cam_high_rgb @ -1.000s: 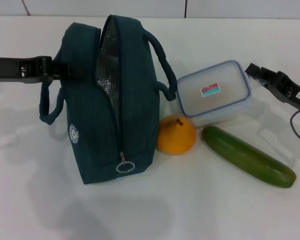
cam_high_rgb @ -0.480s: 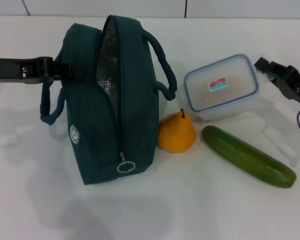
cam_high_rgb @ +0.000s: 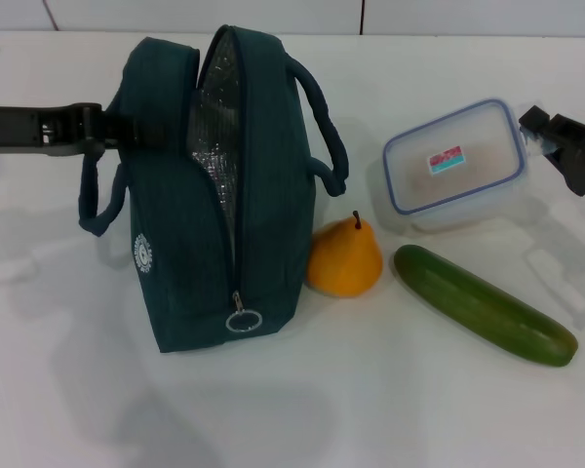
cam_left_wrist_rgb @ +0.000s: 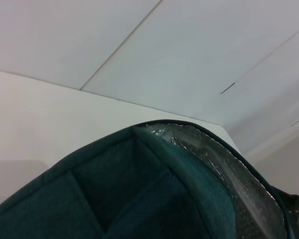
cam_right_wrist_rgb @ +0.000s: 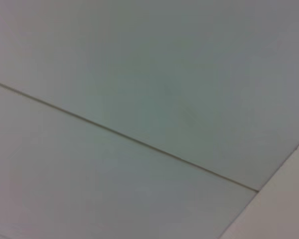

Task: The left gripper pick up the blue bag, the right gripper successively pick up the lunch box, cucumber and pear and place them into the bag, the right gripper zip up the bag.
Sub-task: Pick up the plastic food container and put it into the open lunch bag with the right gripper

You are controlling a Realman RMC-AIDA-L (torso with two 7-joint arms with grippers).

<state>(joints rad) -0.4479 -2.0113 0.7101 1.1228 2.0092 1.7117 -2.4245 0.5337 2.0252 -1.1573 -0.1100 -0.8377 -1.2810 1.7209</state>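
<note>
Left pincer of mine was clamped on the blue bag at its upper side, holding it upright with its foil-lined mouth unzipped. At the lunch box's right end, my right pincer gripped it tilted above the tabletop. Beside the bag stood the pear, the cucumber lying just beyond.

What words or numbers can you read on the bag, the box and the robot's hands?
Nothing can be read.
Round white logo on the blue bag: too small to read.
Red-and-teal sticker on the lunch box lid: blurred, no letters legible.
Left gripper and right gripper: no text visible.
Pear and cucumber: no labels.
</note>
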